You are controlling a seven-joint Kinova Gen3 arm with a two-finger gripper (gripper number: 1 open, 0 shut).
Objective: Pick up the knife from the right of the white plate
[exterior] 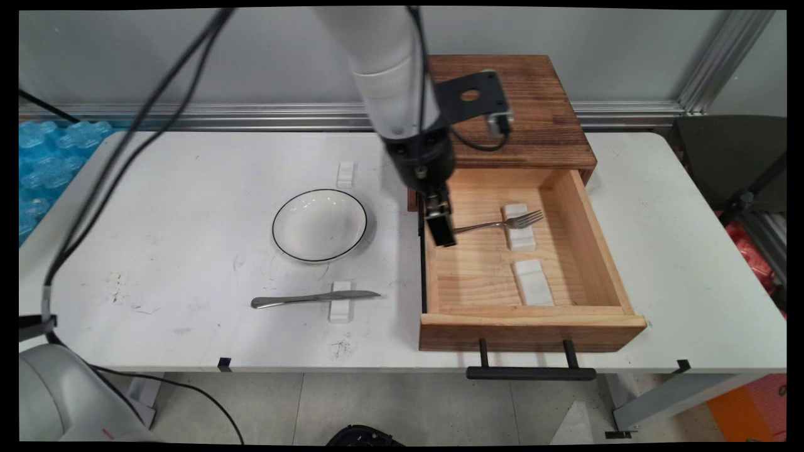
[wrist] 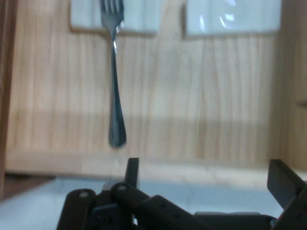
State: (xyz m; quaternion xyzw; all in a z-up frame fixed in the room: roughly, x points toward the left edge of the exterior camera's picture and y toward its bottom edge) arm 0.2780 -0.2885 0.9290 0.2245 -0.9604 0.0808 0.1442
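My gripper (exterior: 441, 237) hangs open over the left wall of an open wooden drawer (exterior: 534, 323), with nothing between its fingers. A metal fork (exterior: 496, 224) lies inside the drawer, its tines on a white rest (exterior: 520, 233), and its handle end points at the gripper, just apart from it. In the hand view the fork (wrist: 115, 96) runs down from the rest (wrist: 139, 19) to just short of the drawer's wall (wrist: 192, 165). The open gripper (wrist: 206, 177) stands a little to the right of the handle end.
A second white rest (exterior: 532, 282) lies empty in the drawer, nearer the front. The drawer's cabinet (exterior: 534, 119) stands behind. On the table are a white bowl (exterior: 319, 225), a knife (exterior: 314, 298) across a white rest (exterior: 340, 309), and another rest (exterior: 345, 174).
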